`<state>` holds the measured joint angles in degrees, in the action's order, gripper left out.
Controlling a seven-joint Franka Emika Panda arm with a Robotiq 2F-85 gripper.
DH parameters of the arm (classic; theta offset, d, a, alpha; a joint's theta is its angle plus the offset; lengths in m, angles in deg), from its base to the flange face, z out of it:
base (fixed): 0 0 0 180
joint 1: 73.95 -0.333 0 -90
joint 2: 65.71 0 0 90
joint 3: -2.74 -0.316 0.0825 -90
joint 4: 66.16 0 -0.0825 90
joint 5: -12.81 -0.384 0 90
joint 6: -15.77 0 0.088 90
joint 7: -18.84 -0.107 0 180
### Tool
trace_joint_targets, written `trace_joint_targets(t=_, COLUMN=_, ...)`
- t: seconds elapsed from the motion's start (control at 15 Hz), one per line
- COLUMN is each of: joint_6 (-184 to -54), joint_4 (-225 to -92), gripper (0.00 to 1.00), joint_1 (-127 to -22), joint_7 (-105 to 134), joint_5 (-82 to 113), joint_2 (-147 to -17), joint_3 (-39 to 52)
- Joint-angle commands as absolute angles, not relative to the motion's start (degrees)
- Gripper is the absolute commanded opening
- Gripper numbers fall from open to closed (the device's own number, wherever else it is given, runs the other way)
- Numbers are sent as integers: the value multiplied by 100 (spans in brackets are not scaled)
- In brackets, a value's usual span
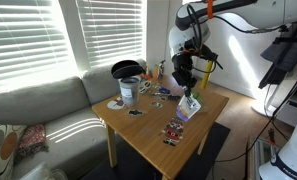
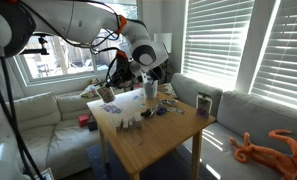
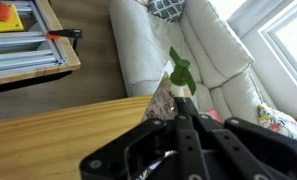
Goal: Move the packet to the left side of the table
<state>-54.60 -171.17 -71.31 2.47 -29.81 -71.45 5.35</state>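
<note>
1. The table (image 1: 146, 137) is shown in both exterior views with small things scattered over its tan top.
2. The gripper (image 1: 187, 86) is hung above the table edge nearest the robot. In the wrist view its fingers are drawn close together, and a pale item (image 3: 162, 101), speckled and green-tipped, is seen pinched at their tips.
3. A can (image 1: 129, 92) is stood at the sofa-side corner, and its open black lid (image 1: 125, 68) is seen just behind it; what the can holds is not shown.
4. The packet (image 1: 175, 130) is pinched in the gripper and lifted above the table. It is judged light, thin, pliant and somewhat slick. Hold is taken at its green-capped spout, with the fingertips well above the tabletop.
</note>
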Motion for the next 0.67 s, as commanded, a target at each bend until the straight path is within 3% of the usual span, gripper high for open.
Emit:
trace_joint_targets(t=0.0, joint_6=-6007, joint_4=-17448, gripper=0, joint_1=-7258, joint_7=-824, joint_5=-3684, joint_2=-7044, joint_3=490)
trace_joint_targets(t=0.6, joint_6=-6360, joint_4=-17871, gripper=0, joint_1=-7495, joint_7=-1324, joint_5=-4197, joint_2=-7237, joint_3=304)
